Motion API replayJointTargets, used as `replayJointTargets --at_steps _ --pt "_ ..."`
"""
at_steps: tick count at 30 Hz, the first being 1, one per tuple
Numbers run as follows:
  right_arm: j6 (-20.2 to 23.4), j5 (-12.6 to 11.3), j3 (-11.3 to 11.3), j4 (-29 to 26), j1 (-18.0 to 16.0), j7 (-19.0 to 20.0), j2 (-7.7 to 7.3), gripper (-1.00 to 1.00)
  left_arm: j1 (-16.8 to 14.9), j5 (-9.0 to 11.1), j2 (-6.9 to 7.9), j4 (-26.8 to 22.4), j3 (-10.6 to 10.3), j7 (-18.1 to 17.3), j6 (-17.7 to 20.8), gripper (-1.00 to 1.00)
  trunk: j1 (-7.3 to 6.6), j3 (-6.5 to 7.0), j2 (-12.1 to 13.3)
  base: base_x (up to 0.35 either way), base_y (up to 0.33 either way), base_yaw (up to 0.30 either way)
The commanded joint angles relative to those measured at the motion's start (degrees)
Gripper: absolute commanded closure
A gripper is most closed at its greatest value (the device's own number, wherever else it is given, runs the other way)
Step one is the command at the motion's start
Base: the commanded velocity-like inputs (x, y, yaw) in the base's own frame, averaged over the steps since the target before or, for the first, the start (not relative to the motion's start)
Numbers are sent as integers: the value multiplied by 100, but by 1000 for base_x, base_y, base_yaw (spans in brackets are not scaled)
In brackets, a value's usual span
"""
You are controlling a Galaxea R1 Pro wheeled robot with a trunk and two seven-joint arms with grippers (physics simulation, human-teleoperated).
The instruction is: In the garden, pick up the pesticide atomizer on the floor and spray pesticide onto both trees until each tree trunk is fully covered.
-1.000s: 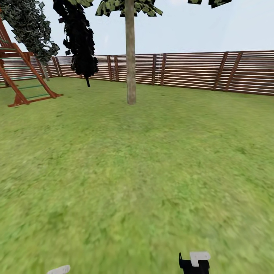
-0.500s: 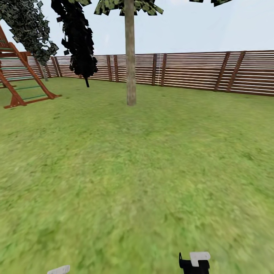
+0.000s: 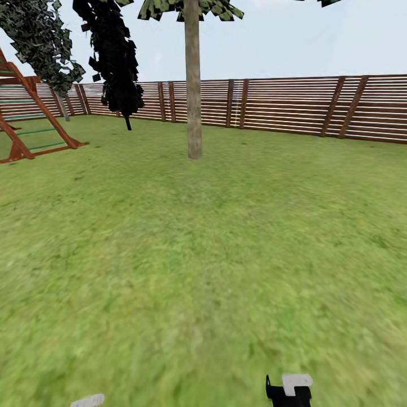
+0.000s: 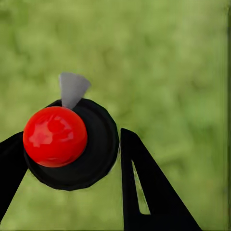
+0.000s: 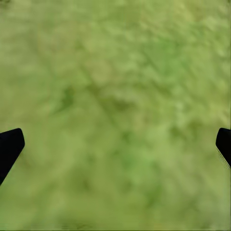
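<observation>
Grass [image 3: 226,271] everywhere, fence [image 3: 294,104] behind. Your left gripper [image 4: 72,154] is clamped on the sprayer [image 4: 72,144], right gripper [image 5: 115,144] hangs wide open. Roll straight at that trunk [image 3: 194,85], stop close, then aim the nozzle [image 4: 72,89] squarely.

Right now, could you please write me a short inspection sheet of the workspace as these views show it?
Surface: green lawn, blurry, no paving in sight.
Job's things: sprayer with red cap and black body, held between the left fingers; one bare tree trunk straight ahead, far off; no white specks seen on it.
Clutter: nothing seen.
Grippers: left gripper shut on the sprayer; right gripper open over grass.
Cables: nothing seen.
Surroundings: brown slat fence, red wooden climbing frame, dark leafy tree.
</observation>
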Motion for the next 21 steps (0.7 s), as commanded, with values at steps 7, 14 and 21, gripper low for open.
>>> replayJointTargets --at_steps 7,14,21 --pt "-15 58 -44 5 -4 -20 3 -100 -2 52 1 3 -49 -5 -16 100 3 -5 -2 340 0 0" --pt "-15 58 -44 5 -4 -20 5 -100 -2 53 1 0 -49 -5 -16 100 3 -5 -2 340 0 0" --pt "-15 60 -44 5 -4 -20 3 -100 -2 52 1 -1 -49 -5 -16 100 3 -5 -2 340 0 0"
